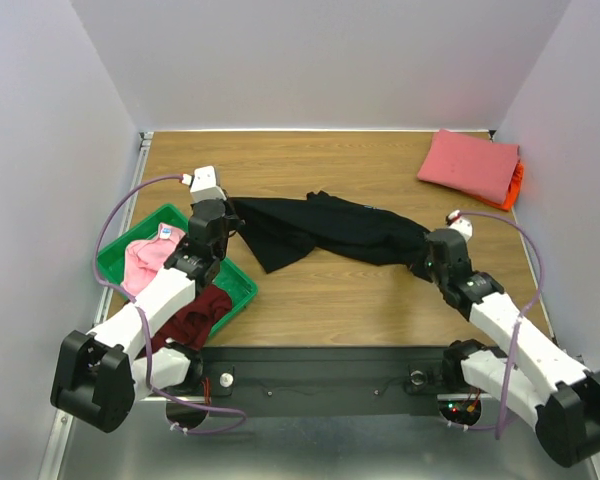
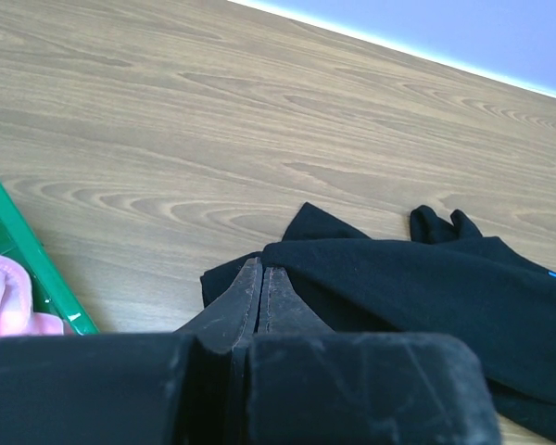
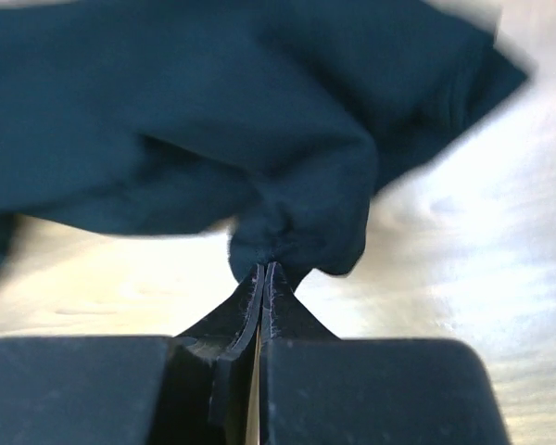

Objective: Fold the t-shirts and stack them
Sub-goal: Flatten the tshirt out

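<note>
A large black t-shirt (image 1: 330, 230) lies stretched across the middle of the wooden table between my two grippers. My left gripper (image 1: 228, 208) is shut at its left end; in the left wrist view the closed fingertips (image 2: 261, 269) meet the edge of the black cloth (image 2: 426, 287). My right gripper (image 1: 427, 258) is shut on a bunched pinch of the shirt's right end, seen in the right wrist view (image 3: 264, 269) with the cloth (image 3: 213, 120) hanging above the table. A folded coral-pink tee (image 1: 470, 162) lies on an orange one (image 1: 517, 185) at the back right.
A green tray (image 1: 242, 292) at the left holds a light pink tee (image 1: 145, 258) and a dark maroon tee (image 1: 195, 310). The tray's rim (image 2: 18, 260) shows in the left wrist view. White walls enclose the table.
</note>
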Tool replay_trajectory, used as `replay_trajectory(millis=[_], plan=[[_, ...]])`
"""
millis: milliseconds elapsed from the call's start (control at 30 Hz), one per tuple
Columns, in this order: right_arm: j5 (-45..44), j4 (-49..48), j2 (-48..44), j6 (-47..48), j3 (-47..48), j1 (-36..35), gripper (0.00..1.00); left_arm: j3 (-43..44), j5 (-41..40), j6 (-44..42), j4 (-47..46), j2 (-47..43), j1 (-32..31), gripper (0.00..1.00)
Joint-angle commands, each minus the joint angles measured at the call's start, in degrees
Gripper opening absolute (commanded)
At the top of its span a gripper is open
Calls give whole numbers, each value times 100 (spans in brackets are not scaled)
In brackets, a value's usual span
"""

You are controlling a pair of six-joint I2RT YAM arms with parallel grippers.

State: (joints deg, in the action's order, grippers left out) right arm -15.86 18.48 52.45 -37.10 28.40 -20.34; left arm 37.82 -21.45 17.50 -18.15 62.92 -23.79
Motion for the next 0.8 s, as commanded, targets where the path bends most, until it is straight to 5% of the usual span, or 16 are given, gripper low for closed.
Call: replay_trajectory(millis=[0, 400, 767], plan=[[-470, 156, -577, 414, 675, -32, 0, -100, -175, 8, -259, -218, 6, 0], [-2455, 428, -1622, 827, 1193, -32, 0, -30, -878, 113, 48, -271, 41, 0], [-2941, 455, -1598, 696, 1440, -32, 0, -117, -589, 140, 13, -394, 120, 0]])
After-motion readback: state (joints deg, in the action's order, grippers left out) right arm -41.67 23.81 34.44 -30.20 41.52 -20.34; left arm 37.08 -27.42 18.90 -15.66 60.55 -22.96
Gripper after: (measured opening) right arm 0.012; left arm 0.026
